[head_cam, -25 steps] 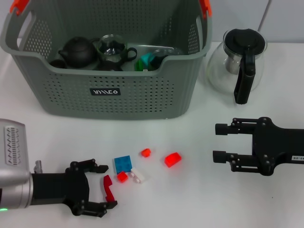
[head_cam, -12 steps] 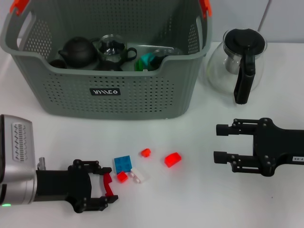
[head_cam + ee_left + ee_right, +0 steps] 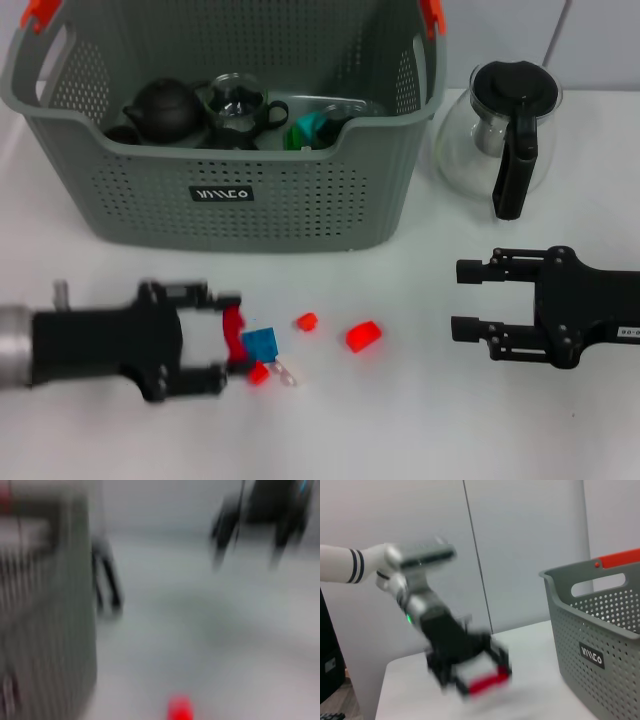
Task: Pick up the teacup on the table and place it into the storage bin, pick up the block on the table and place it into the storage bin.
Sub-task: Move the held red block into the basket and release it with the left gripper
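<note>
From the head view, the big grey storage bin [image 3: 225,130] stands at the back of the white desk [image 3: 400,420], with orange clips on its handles and a small black label on its front. Inside it sit a black teapot [image 3: 163,108], a glass cup [image 3: 236,100] and something green [image 3: 308,128]. A glass pot [image 3: 500,125] with a black lid and black handle stands on the desk just beside the bin, on the robot's right. The left hand [image 3: 228,337] is low over the desk in front of the bin, and its fingers [image 3: 190,294] are pinching a curved red block [image 3: 233,333] between them. On the desk beyond that red piece is a blue block [image 3: 260,343], and near it lie a small red block [image 3: 258,373], a white block [image 3: 287,371], another small red block [image 3: 306,321] and a bigger red block [image 3: 363,335]. The right hand [image 3: 465,299] is out on the right side, well apart from the blocks, with its fingers spread and nothing between them. In the left wrist view it is all blurry: the grey wall of the bin [image 3: 45,630] fills one side, a red block [image 3: 179,707] lies on the desk, and the right hand [image 3: 250,555] shows far off as a dark shape. In the right wrist view, the left hand [image 3: 487,680] is seen across the desk, holding the red block [image 3: 487,682] between its fingers, and the grey bin [image 3: 600,630] with its label stands to one side.
</note>
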